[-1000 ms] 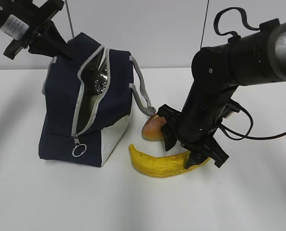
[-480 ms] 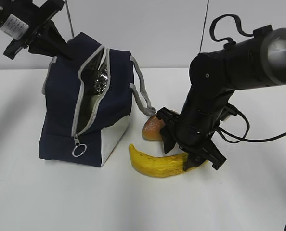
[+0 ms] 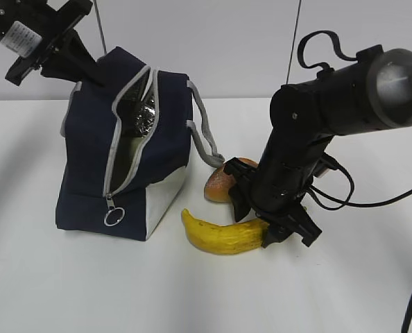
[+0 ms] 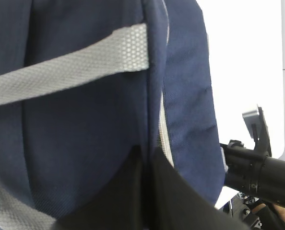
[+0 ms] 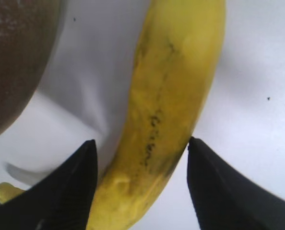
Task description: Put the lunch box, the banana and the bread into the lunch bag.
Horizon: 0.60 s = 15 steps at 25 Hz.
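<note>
- Right claw (image 3: 274,223): lowered onto the desk at the right end of the banana, jaws spread. In the right wrist view its two dark fingers (image 5: 68,191) stand one on each side of the fruit. The right one touches the skin; the left one is at the skin or just off it. Whether the banana is truly gripped cannot be told.
- Left claw (image 3: 88,73): raised at the upper back corner of the lunch bag, clenched on the navy fabric there. The left wrist view shows its dark tips (image 4: 145,191) pressed together against the cloth.
- Banana (image 3: 223,236): yellow, curved, lying flat on the desk just right of the lunch bag's front corner, its free tip pointing toward the bag. Dark speckles show along its skin in the right wrist view (image 5: 171,96).
- Bread (image 3: 223,182): golden-brown roll on the desk just behind the banana, right of the lunch bag, partly hidden by the right arm.
- Lunch bag (image 3: 88,166): navy, standing on the desk, white panel low on its near side, zipper open along the top and front, silver lining visible inside.
- Ring pull (image 3: 114,217): hanging at the lower end of the lunch bag's zipper.
- Grey handle (image 3: 204,135): drooping from the lunch bag's right side, its loop reaching down to the bread.
- Desk (image 3: 67,291): white, carrying the lunch bag, banana and bread.
</note>
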Each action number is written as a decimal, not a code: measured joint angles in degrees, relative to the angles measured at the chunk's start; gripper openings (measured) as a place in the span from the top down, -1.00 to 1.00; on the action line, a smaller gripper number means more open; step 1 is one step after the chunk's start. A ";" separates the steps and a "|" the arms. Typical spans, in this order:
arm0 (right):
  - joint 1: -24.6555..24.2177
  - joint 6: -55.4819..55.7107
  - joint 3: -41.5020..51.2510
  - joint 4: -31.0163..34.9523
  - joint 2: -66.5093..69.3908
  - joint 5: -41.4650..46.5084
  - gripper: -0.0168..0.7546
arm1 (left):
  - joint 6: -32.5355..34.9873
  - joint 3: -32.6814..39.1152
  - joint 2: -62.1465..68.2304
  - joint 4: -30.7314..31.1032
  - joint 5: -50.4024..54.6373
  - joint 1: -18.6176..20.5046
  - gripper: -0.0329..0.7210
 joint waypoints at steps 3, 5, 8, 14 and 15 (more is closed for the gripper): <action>0.00 0.00 0.00 0.00 0.00 -0.13 -0.18 | 0.00 0.00 0.00 0.00 0.00 0.00 0.92; 0.00 0.00 0.00 0.00 0.14 -0.13 -0.18 | 0.00 0.00 0.00 0.00 0.00 0.00 0.92; 0.00 0.00 0.00 0.00 0.66 -0.17 -0.18 | 0.00 0.00 0.00 0.00 0.00 0.00 0.92; 0.00 -0.45 0.00 0.00 1.04 -0.27 -0.18 | 0.00 0.00 0.00 0.00 0.00 0.00 0.92; 0.00 -0.70 0.00 0.00 1.04 -0.27 -0.18 | 0.00 0.00 0.00 0.00 0.00 0.00 0.92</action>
